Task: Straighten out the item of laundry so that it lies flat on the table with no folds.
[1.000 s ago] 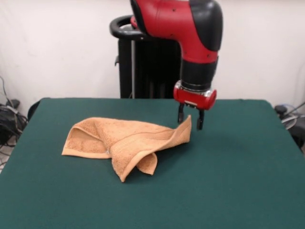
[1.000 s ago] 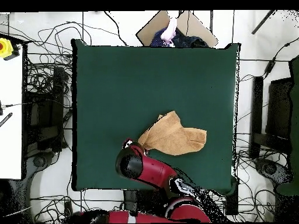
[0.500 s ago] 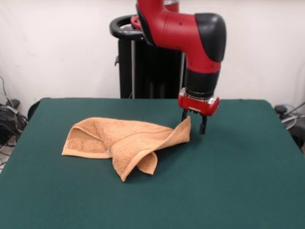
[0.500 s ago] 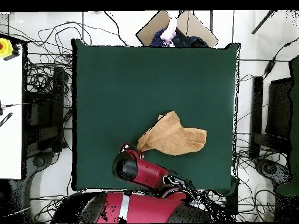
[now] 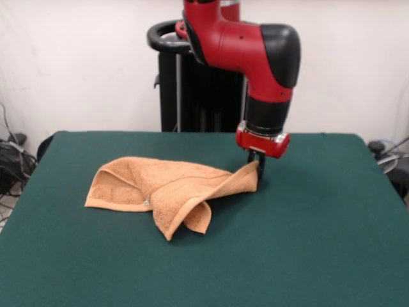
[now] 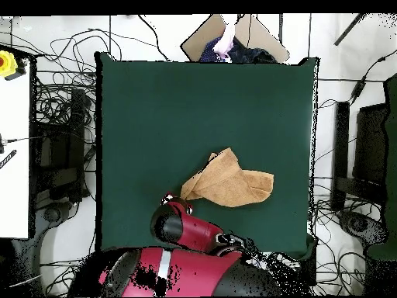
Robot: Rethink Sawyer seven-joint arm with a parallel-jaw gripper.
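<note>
The item of laundry (image 5: 166, 188) is a peach terry towel, crumpled with folds, lying on the green table (image 5: 307, 243) left of centre. Its right corner is lifted off the cloth top, and my gripper (image 5: 255, 169) is shut on that corner, pointing straight down. A flap of the towel hangs folded over at the front. From overhead, the item of laundry (image 6: 230, 180) lies in the lower middle of the table (image 6: 155, 109), and the red arm (image 6: 186, 225) covers the gripper at the towel's lower left tip.
A black pedestal (image 5: 192, 83) stands behind the table's far edge. Cables lie on the floor around the table (image 6: 62, 155). Pale pink and dark cloth shows beyond the table's top edge in the overhead view, by a cardboard sheet (image 6: 260, 35).
The gripper's fingers, spread on either side of the towel's raised corner a second ago, have come together on it. The arm shifted slightly; the towel barely moved.
</note>
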